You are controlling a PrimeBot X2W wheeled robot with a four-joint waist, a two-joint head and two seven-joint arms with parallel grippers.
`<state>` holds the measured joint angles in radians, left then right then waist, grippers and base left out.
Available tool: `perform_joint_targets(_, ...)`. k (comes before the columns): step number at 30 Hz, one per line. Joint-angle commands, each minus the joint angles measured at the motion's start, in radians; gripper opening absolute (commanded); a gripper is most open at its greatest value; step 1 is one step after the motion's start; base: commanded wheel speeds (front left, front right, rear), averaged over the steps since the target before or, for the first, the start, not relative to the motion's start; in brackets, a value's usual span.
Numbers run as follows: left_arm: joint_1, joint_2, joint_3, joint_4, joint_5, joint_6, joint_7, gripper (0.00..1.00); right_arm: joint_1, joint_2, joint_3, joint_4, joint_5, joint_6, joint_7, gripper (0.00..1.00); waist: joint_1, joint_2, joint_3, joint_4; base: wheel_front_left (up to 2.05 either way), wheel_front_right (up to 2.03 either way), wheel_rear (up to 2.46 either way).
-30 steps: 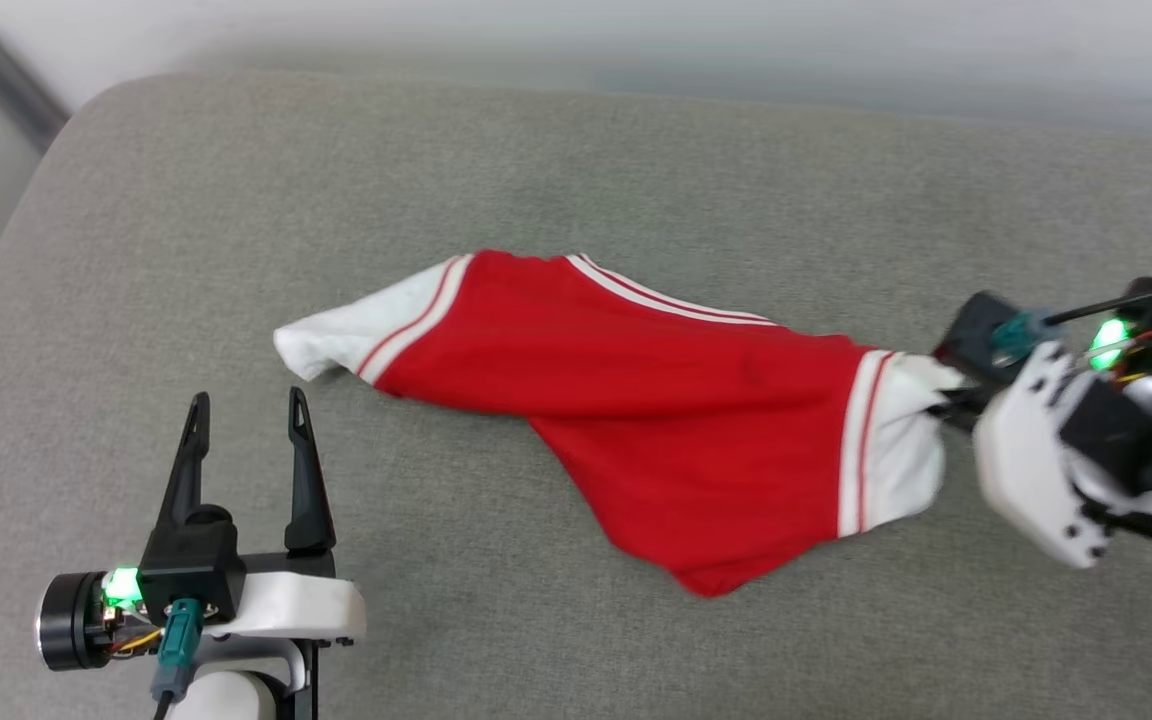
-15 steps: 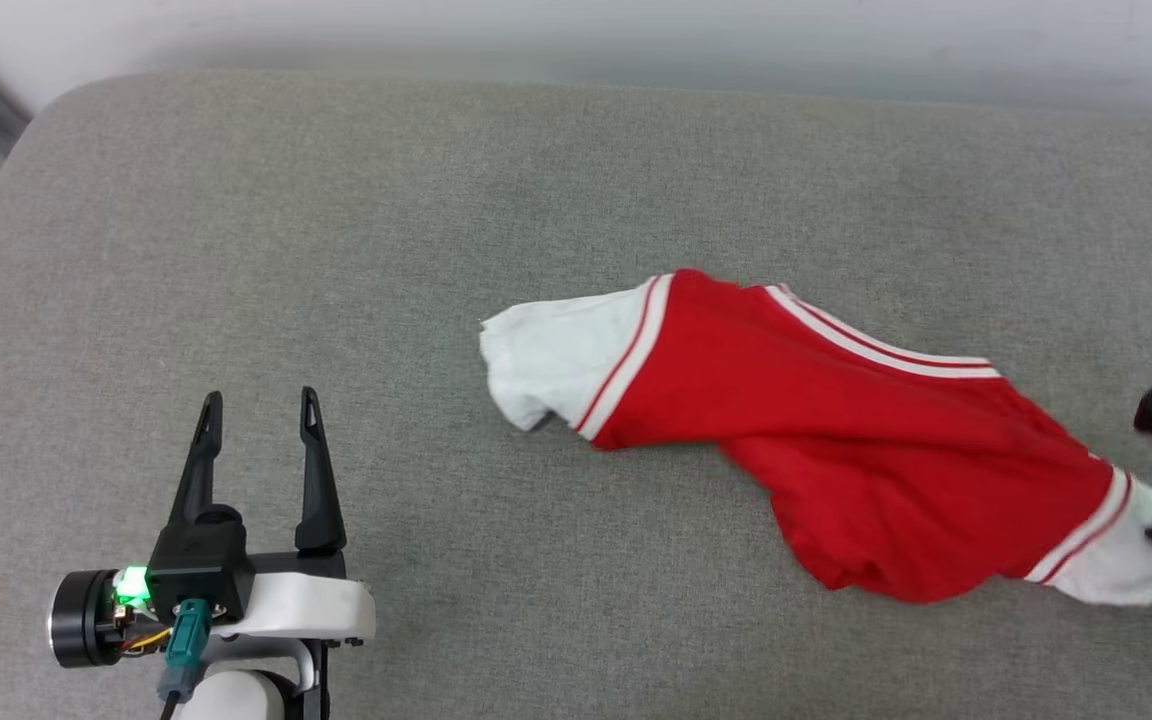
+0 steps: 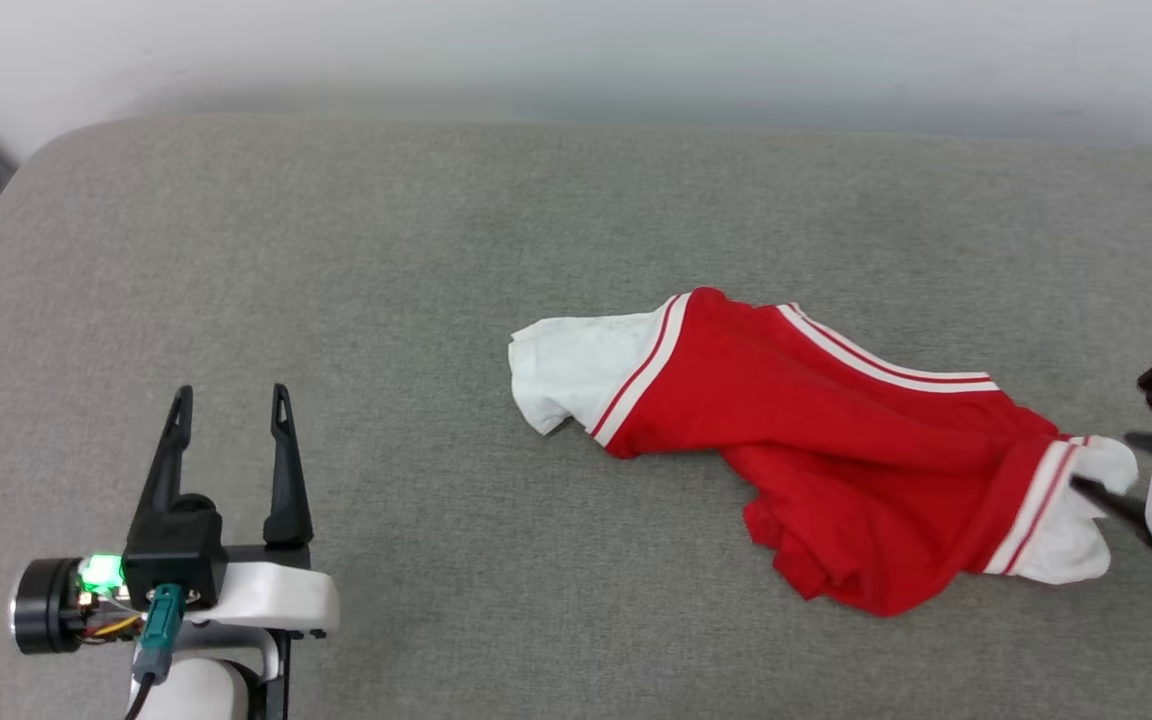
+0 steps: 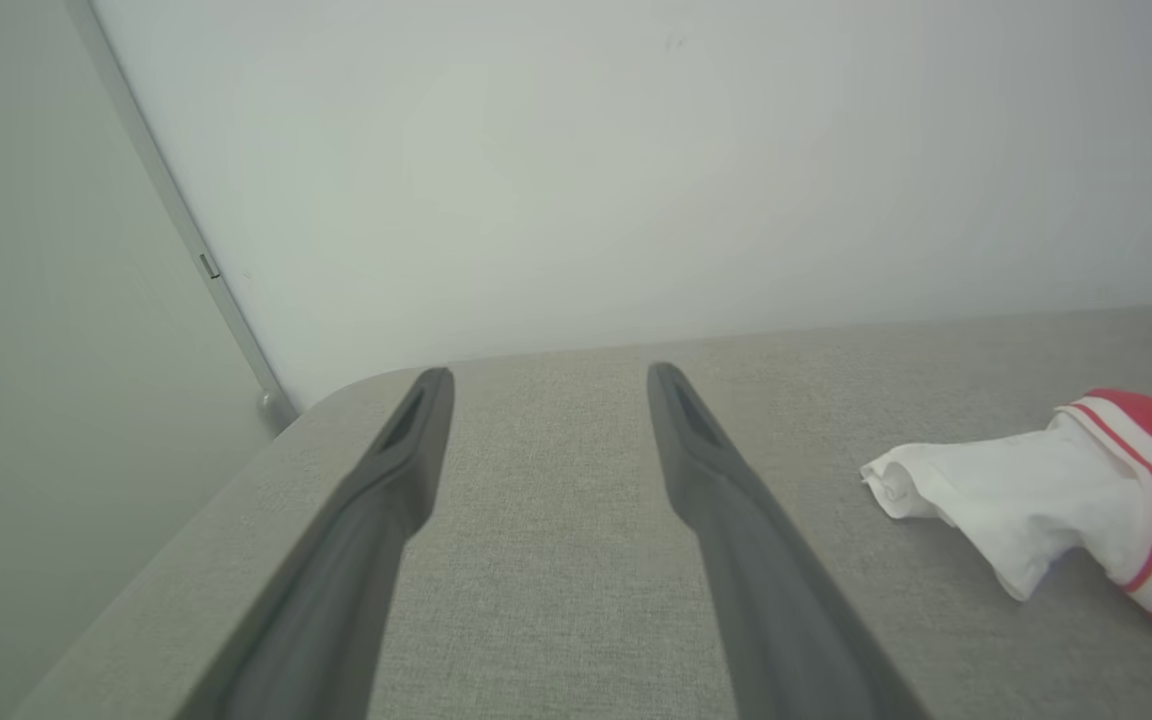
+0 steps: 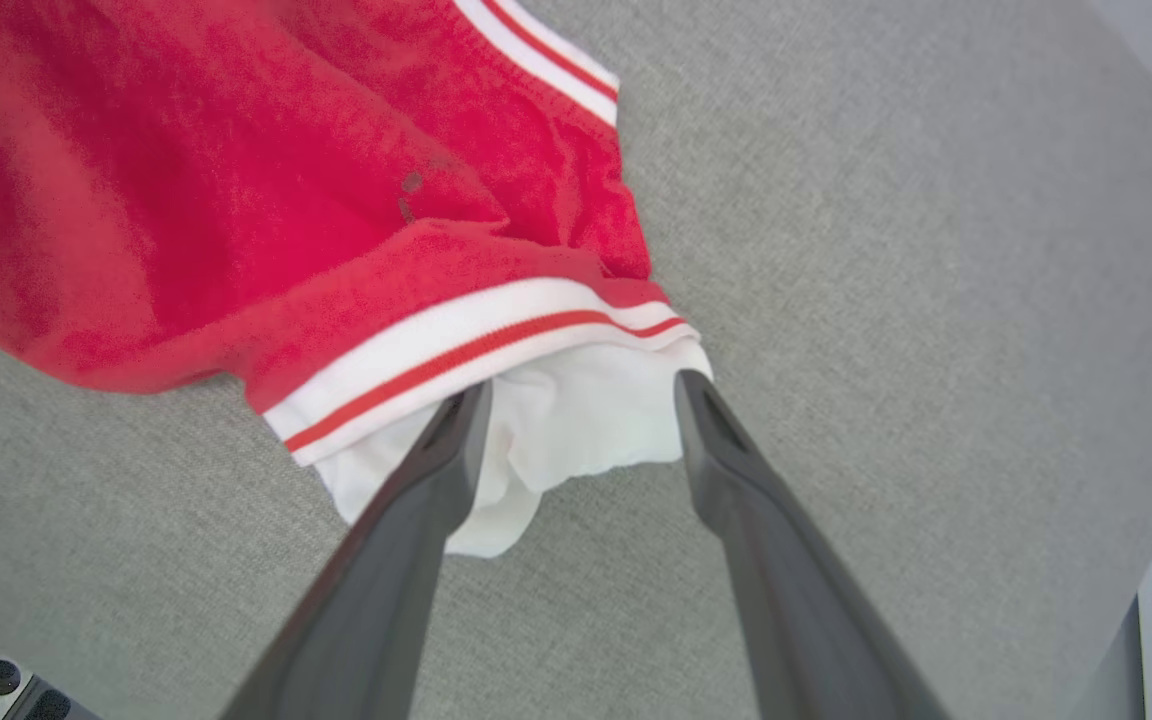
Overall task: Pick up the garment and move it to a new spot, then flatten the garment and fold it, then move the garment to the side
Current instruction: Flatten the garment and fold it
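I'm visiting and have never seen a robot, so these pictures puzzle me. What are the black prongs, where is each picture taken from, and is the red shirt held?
This is a two-armed robot. The wide picture comes from a camera on its head, looking down at a grey cushion; the other two come from its wrists, looking along the prongs, which are its jaws. A red garment with white sleeves lies crumpled on the cushion. The left jaws stand open, away from it. The right jaws are open, one prong each side of a white sleeve, so nothing is gripped.
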<state>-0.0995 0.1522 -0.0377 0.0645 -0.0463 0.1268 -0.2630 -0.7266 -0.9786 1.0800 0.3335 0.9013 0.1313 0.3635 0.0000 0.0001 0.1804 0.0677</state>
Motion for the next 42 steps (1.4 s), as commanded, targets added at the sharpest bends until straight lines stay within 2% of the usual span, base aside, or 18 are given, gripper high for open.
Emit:
perform_joint_targets(1,-0.025,0.019,0.005,0.009,0.012,-0.007,-0.003,1.0,0.001,-0.009,-0.037,-0.024,-0.005,-0.001,-0.039,1.0,0.0,-0.0001,-0.026,-0.024,0.0,0.0,0.0)
perform_joint_targets(5,-0.069,0.053,0.013,0.025,0.021,-0.022,-0.003,1.0,0.01,-0.004,-0.16,-0.065,-0.064,-0.001,-0.159,1.0,0.0,-0.0001,-0.036,-0.055,0.0,0.0,0.0)
perform_joint_targets(10,-0.141,0.094,0.025,0.048,0.02,-0.046,-0.003,1.0,0.079,0.093,-0.373,-0.087,-0.187,-0.001,-0.344,1.0,0.0,-0.0001,-0.023,-0.096,0.0,0.0,0.0)
perform_joint_targets(15,-0.256,0.141,0.016,0.121,0.023,-0.085,-0.002,1.0,0.193,0.273,-0.676,-0.104,-0.37,-0.001,-0.54,1.0,0.0,-0.0001,0.005,-0.127,0.0,0.0,0.0)
perform_joint_targets(18,-0.33,0.163,0.005,0.157,0.026,-0.108,0.01,1.0,0.273,0.391,-0.836,-0.167,-0.483,-0.001,-0.594,1.0,0.0,-0.0001,0.022,-0.144,0.0,0.0,0.0)
perform_joint_targets(22,-0.419,0.189,-0.008,0.193,0.021,-0.14,0.047,1.0,0.386,0.529,-0.98,-0.29,-0.612,-0.001,-0.618,1.0,0.0,-0.0001,0.045,-0.162,0.0,0.0,0.0)
perform_joint_targets(23,-0.419,0.189,-0.008,0.193,0.021,-0.14,0.047,1.0,0.386,0.529,-0.98,-0.29,-0.612,-0.001,-0.618,1.0,0.0,-0.0001,0.045,-0.162,0.0,0.0,0.0)
perform_joint_targets(27,-0.518,0.221,-0.04,0.23,0.02,-0.193,0.133,1.0,0.475,0.629,-1.057,-0.393,-0.692,-0.001,-0.624,1.0,0.0,-0.0001,0.07,-0.177,0.0,0.0,0.0)
perform_joint_targets(30,-0.596,0.25,-0.077,0.251,0.018,-0.226,0.206,1.0,0.518,0.678,-1.077,-0.451,-0.727,-0.001,-0.627,1.0,0.0,-0.0001,0.089,-0.189,0.0,0.0,0.0)
perform_joint_targets(34,-0.691,0.295,-0.166,0.284,-0.027,-0.253,0.345,1.0,0.552,0.711,-1.075,-0.488,-0.742,-0.001,-0.628,1.0,0.0,-0.0001,0.116,-0.206,0.0,0.0,0.0)
perform_joint_targets(36,-0.728,0.324,-0.267,0.3,-0.084,-0.255,0.438,1.0,0.555,0.716,-1.071,-0.493,-0.744,-0.001,-0.628,1.0,0.0,-0.0001,0.128,-0.215,0.0,0.0,0.0)
perform_joint_targets(42,-0.854,0.456,-0.563,0.27,-0.394,-0.255,0.729,1.0,0.549,0.732,-1.063,-0.505,-0.751,-0.001,-0.629,1.0,0.0,-0.0001,0.171,-0.235,0.0,0.0,0.0)
